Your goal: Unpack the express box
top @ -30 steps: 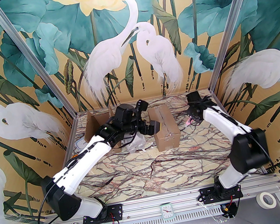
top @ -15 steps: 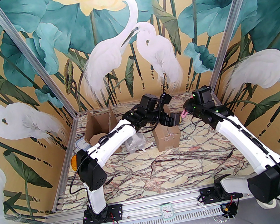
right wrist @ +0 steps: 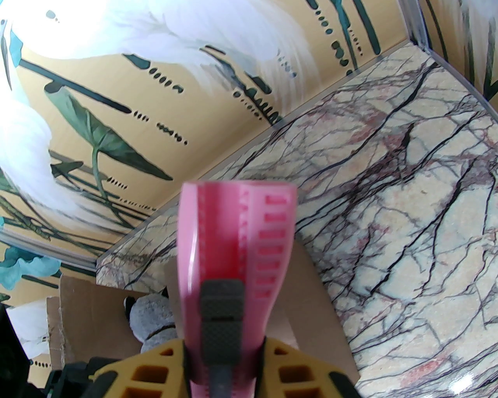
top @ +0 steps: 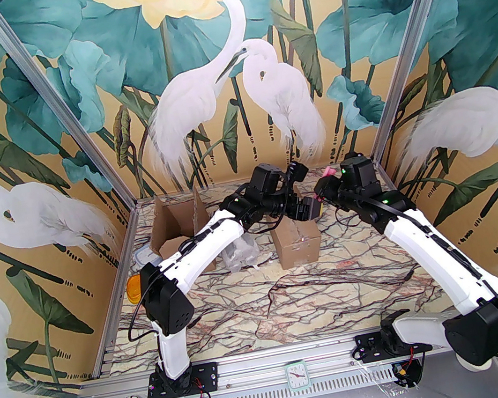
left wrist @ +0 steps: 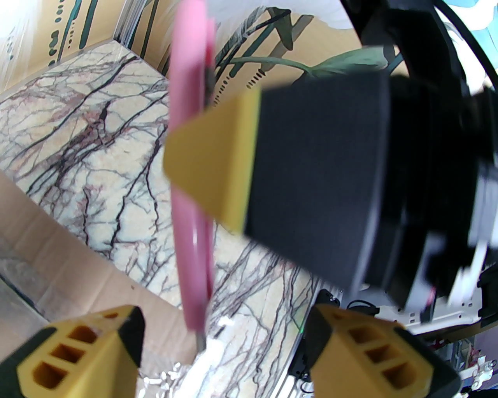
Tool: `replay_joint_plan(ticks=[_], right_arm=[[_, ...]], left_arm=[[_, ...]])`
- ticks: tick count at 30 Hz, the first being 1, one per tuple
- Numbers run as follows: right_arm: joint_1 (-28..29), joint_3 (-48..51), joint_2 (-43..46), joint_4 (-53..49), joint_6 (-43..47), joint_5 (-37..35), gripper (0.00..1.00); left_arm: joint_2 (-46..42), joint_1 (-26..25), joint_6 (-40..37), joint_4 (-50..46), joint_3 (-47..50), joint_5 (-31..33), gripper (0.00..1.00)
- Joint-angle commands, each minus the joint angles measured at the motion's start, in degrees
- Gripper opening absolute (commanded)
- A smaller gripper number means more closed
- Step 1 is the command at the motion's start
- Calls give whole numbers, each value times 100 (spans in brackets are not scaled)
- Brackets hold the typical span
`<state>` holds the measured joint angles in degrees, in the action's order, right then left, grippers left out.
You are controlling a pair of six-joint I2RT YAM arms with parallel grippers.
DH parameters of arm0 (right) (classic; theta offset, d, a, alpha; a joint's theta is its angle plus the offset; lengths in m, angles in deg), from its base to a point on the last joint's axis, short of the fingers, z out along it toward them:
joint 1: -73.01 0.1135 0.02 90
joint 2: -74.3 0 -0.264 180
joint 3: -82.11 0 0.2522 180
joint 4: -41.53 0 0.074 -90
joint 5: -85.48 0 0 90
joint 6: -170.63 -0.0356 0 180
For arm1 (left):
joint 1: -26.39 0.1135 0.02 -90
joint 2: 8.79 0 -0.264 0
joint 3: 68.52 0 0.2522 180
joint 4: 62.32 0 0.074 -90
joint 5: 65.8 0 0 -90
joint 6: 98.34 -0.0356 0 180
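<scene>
Hovering left claw point(top: 316, 210) over express box point(top: 297, 244) edge

Closed brown cardboard box point(top: 298, 246) lies flat on the marbled surface point(top: 295, 299); a pink box cutter point(right wrist: 233, 241), gripped by the right hand point(right wrist: 229, 369), hangs beside it.

A smooth, glossy pink plastic cutter point(right wrist: 233, 248) is carrying a black slider point(right wrist: 221, 311) with a rough, knurled face, while the left gripper point(left wrist: 221, 315) is showing matt yellow plastic fingers point(left wrist: 373, 349) with hollow cells. The brown cardboard box point(top: 297, 244) is looking matt and papery, the crinkled clear plastic film point(top: 240, 256) is glinting, the marble-patterned tabletop point(top: 295, 299) is shining smooth, and the aluminium rail point(top: 258, 361) is giving off a dull brushed-metal sheen
</scene>
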<state>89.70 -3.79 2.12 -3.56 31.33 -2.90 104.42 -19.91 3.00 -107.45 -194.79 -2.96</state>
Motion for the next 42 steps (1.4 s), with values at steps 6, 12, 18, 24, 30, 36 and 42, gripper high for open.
replay_joint_plan(ticks=[6,12,18,24,30,36,42], right_arm=[[141,-7,55,92,-79,171,23],[185,-46,55,66,-44,232,23],[203,-11,122,160,-44,345,25],[-64,102,301,426,789,986,54],[-943,1017,732,1986,1082,3002,64],[-1108,1430,1077,2447,2053,4177,60],[-1229,1855,1291,3222,2206,4971,54]], left_arm=[[270,-15,-179,-294,-359,152,53],[253,-19,-231,-360,-400,149,31],[281,-20,-272,-421,-425,21,13],[103,34,-613,-440,-412,-464,3],[-126,271,-870,-360,-271,-1356,0],[-273,453,-922,-186,-191,-2150,0],[-247,475,-984,-172,-234,-2782,0]])
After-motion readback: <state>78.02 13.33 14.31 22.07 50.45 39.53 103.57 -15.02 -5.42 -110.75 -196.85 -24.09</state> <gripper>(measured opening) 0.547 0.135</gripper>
